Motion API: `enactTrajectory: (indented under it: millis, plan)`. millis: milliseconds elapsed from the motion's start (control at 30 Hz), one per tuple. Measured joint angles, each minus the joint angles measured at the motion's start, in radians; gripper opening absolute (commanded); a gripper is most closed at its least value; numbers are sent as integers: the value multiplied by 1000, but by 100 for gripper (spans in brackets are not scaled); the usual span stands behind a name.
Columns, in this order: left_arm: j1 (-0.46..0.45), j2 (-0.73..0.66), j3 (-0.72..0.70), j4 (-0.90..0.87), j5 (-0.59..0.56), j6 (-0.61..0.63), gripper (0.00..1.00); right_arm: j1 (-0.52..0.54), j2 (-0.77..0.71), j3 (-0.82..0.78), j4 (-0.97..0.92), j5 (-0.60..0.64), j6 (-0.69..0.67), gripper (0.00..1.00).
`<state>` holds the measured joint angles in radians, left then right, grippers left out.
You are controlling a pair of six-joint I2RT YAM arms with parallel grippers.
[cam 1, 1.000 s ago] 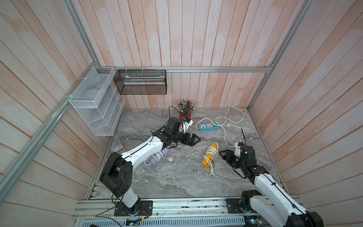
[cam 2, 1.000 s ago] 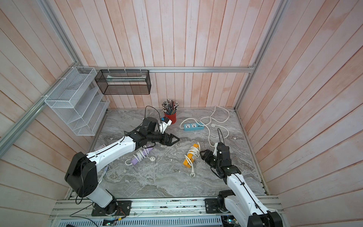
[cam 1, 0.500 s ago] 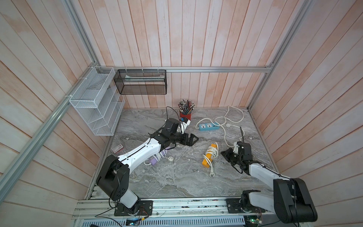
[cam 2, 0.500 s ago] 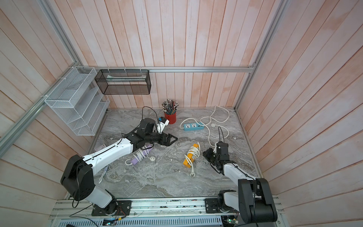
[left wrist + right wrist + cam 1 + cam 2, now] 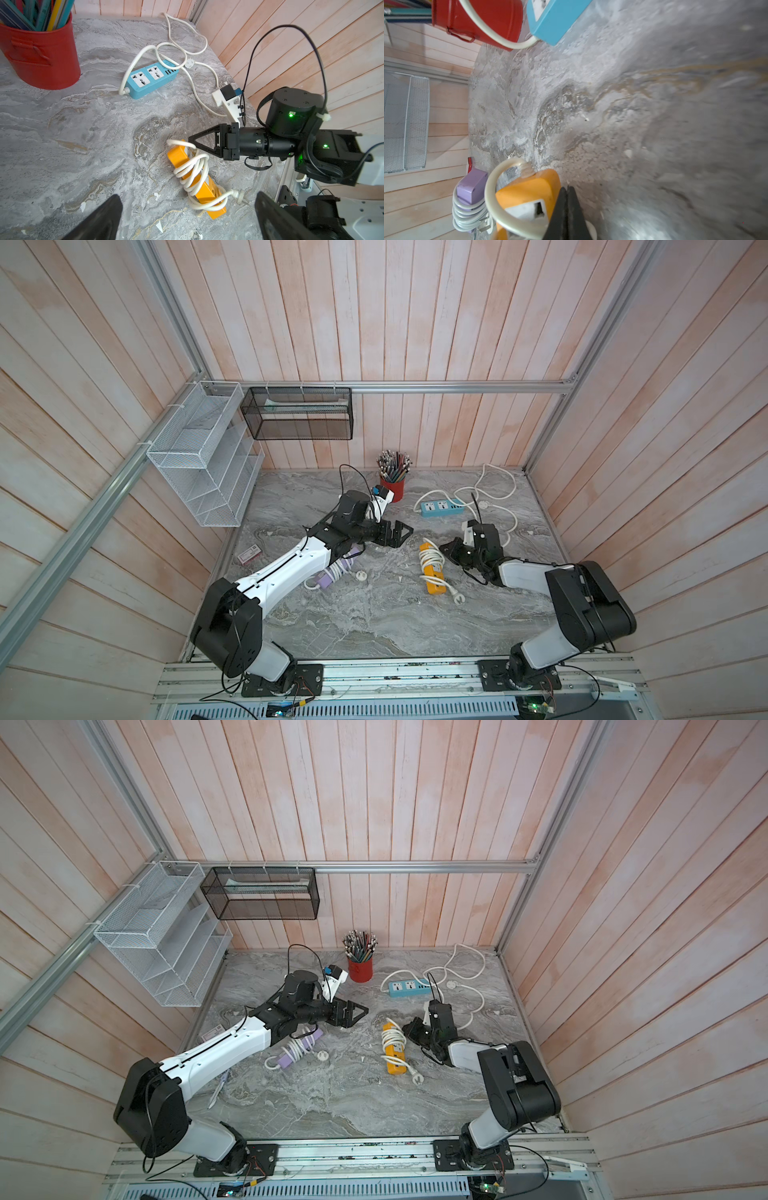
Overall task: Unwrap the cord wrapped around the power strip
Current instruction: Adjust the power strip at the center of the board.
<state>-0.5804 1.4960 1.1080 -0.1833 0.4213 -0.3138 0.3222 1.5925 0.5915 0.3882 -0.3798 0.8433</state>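
Right, grey marble desk (image 5: 374, 614): left gripper (image 5: 402, 534) hangs above, fingers spread wide; right gripper (image 5: 190, 138), fingers clenched tight, sits at the orange plastic power strip (image 5: 435, 583) lying mid-desk, touching the white cord (image 5: 430, 562) wound around it.

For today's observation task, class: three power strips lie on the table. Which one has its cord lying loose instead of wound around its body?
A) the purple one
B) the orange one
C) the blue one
C: the blue power strip has its white cord trailing loose beside it, while the orange power strip and the purple power strip are each wrapped in coils of cord.
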Motion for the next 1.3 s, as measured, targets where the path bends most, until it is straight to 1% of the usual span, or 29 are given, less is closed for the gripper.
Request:
enactTrajectory:
  millis: [267, 400, 467, 533, 600, 667, 733, 833, 933, 1033, 1133, 1300]
  plan:
    - [46, -36, -45, 22, 20, -21, 100, 136, 124, 95, 24, -16, 2, 6]
    - [50, -37, -52, 26, 39, -28, 100, 180, 148, 138, 22, -28, -10, 9]
    - [50, -38, -59, 28, 48, -31, 100, 184, 140, 149, 4, -27, -27, 14]
    - [50, -38, -67, 31, 54, -32, 100, 179, 118, 162, -34, -14, -58, 27]
    - [50, -38, -77, 37, 65, -38, 100, 171, 84, 186, -88, 2, -95, 46]
    - [50, -38, -82, 42, 73, -43, 100, 162, 47, 227, -141, 23, -132, 57]
    - [50, -38, -82, 48, 78, -50, 100, 151, 7, 269, -178, 43, -163, 65]
    - [50, -38, -82, 64, 84, -55, 100, 124, -65, 296, -210, 55, -190, 70]
    - [50, -38, -82, 71, 89, -57, 100, 88, -152, 278, -240, 56, -198, 74]
    - [53, -38, -82, 72, 95, -57, 100, 70, -259, 208, -264, 53, -191, 78]
    - [58, -38, -82, 72, 98, -57, 100, 82, -362, 121, -315, 56, -189, 82]
    - [69, -27, -82, 100, 115, -67, 100, 113, -527, -6, -423, 103, -189, 82]
